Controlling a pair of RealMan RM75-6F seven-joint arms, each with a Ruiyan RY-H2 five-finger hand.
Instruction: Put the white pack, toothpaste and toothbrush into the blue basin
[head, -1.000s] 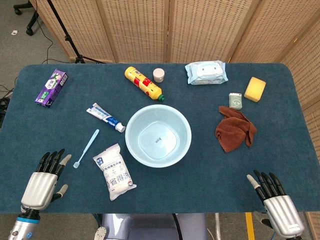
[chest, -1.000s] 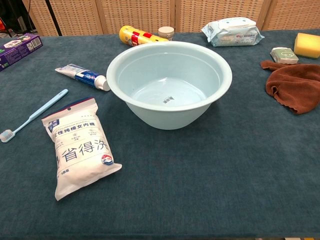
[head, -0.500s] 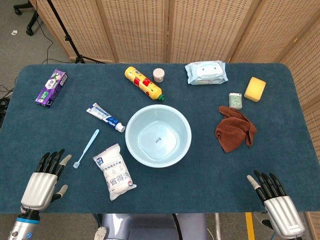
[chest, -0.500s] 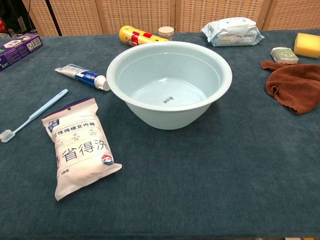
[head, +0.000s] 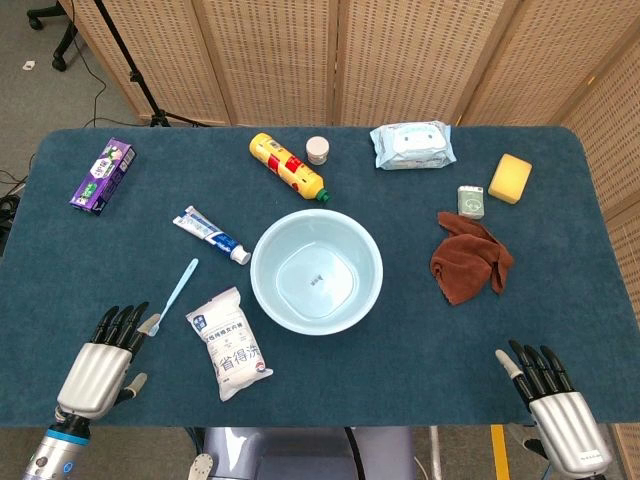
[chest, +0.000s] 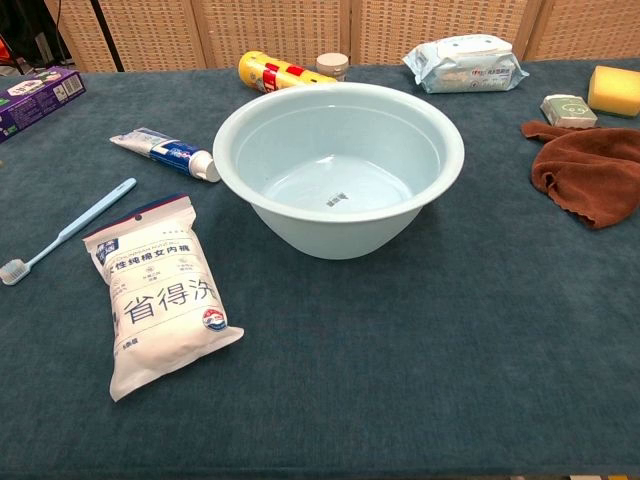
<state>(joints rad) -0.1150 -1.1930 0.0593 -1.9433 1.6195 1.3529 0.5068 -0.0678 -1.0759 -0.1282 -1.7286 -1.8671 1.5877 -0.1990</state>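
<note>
1. Blue basin (head: 316, 271) sits upright near the middle of the dark blue tabletop (head: 400, 330); nothing lies inside it.
2. White pack (head: 229, 342) lies flat, near-left of the basin, just beside its rim and apart from it.
3. Toothpaste (head: 211, 235) lies left of the basin, cap end pointing at the rim, close to touching.
4. Toothbrush (head: 173, 296) lies diagonally left of the white pack, bristle end nearest the left robot hand.
5. Left robot hand (head: 101, 364) at the near-left edge, fingers spread, holding nothing; its fingertips lie in the air, well above the toothbrush head's height, and not touching it.
6. Right robot hand (head: 555, 407) at the near-right corner, fingers spread, holding nothing, well apart from all items.
7. Far side: yellow bottle (head: 286, 167), small jar (head: 317, 150), wet wipes pack (head: 411, 145). Right: brown cloth (head: 468, 258), yellow sponge (head: 510, 177).
</note>
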